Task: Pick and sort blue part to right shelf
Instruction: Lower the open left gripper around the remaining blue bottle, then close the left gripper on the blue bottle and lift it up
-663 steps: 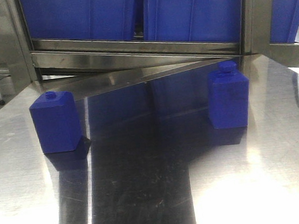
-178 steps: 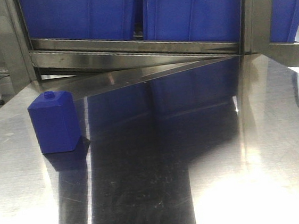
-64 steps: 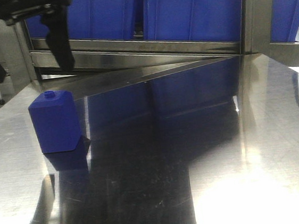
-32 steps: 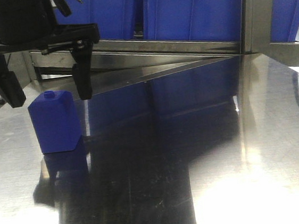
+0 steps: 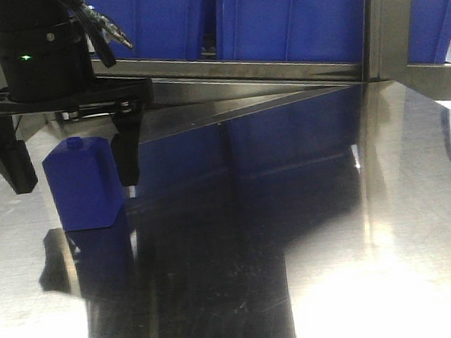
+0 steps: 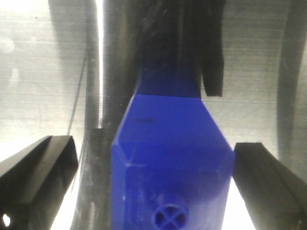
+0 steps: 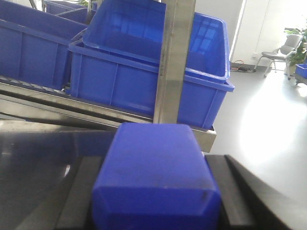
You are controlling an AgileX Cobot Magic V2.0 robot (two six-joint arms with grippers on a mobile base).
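Right wrist view: blue part [image 7: 156, 184] within right pincer [image 7: 152, 163] (touching both sides)

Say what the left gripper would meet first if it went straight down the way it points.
Probably the steel table: the left gripper has its open jaws astride the small-knobbed blue block, so the fingertips should pass either side of it. Depth is unclear; one finger sits close to the block's edge.
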